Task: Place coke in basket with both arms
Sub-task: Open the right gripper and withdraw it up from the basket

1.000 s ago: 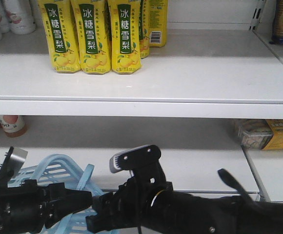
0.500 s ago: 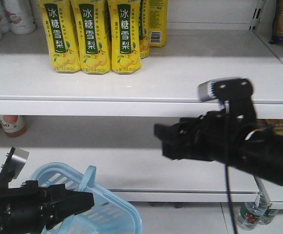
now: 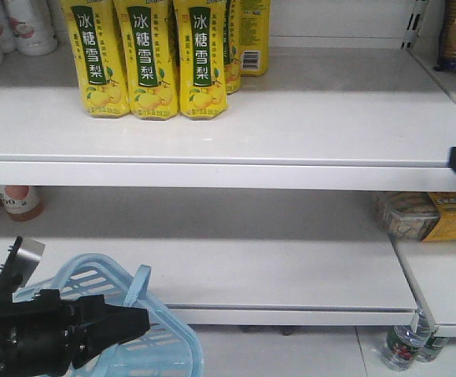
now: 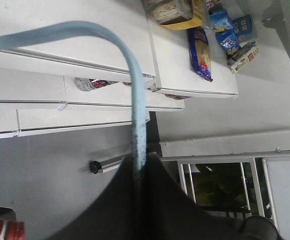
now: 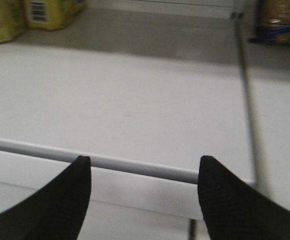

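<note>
A: What's the left claw point(image 3: 137, 322) doing?

B: It is clamped on the basket's handle point(image 4: 137, 125), with the basket point(image 3: 94, 275) hanging low at the left.

A: And the right claw point(image 5: 144, 197)?

B: Spread wide and empty, facing the bare upper shelf point(image 5: 135, 100). A second ago it sat by the basket; now only a black edge shows at far right.

A: So a drop is finished?

B: Likely, or it's off to fetch. I can't place the coke. A red scrap point(image 4: 0, 230) shows in the corner of the left wrist view, but I can't identify it.
</note>
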### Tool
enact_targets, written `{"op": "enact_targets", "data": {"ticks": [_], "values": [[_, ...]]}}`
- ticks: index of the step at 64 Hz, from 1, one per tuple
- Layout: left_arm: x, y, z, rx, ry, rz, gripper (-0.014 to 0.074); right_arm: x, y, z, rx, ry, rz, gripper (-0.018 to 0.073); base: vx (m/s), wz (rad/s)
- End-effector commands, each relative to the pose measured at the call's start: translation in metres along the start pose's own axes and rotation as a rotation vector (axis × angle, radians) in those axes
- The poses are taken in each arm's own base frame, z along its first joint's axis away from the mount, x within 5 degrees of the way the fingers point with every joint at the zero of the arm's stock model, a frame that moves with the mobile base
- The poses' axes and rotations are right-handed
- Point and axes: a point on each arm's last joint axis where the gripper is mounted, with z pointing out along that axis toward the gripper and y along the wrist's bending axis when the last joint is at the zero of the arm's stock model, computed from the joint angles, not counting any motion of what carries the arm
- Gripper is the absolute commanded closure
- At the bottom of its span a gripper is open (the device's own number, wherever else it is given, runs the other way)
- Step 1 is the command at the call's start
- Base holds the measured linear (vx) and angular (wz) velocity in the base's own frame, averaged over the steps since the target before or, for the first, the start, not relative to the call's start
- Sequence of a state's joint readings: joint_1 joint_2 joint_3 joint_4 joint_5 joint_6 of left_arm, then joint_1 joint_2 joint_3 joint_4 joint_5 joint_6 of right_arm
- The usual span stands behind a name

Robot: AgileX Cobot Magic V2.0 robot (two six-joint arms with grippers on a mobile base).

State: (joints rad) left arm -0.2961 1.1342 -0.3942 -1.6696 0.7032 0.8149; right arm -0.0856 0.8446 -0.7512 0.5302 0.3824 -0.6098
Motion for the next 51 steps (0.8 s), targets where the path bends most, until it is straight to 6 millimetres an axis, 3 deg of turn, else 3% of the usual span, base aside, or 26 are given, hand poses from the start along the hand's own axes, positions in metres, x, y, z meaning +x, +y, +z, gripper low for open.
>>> {"op": "enact_targets", "data": {"ticks": [1, 17, 27, 32, 42, 51], "values": [[-0.006, -0.022, -0.004, 0.139, -0.032, -0.042, 0.0602, -0.015, -0.015, -0.028, 0.139, -0.119, -0.017, 0.0104, 0.0, 0.0], [-0.006, -0.022, -0.004, 0.139, -0.032, -0.042, 0.0602, -0.023, -0.008, -0.077, 0.219, -0.27, -0.105, 0.0104, 0.0, 0.0], [-0.006, -0.022, -0.004, 0.139, -0.032, -0.042, 0.0602, -0.015, 0.003, -0.092, 0.181, -0.255, -0.142, 0.0104, 0.0, 0.0], [-0.006, -0.022, -0.004, 0.139, -0.032, -0.042, 0.0602, 0.002, 0.004, -0.089, 0.185, -0.241, -0.129, 0.0104, 0.0, 0.0], [-0.006, -0.022, -0.004, 0.139, -0.032, -0.042, 0.0602, 0.058, 0.001, -0.072, 0.23, -0.241, -0.019, 0.0104, 0.0, 0.0], [-0.006, -0.022, -0.004, 0.139, -0.032, -0.042, 0.0602, 0.088, -0.004, -0.066, 0.305, -0.294, 0.072, 0.0104, 0.0, 0.0]]}}
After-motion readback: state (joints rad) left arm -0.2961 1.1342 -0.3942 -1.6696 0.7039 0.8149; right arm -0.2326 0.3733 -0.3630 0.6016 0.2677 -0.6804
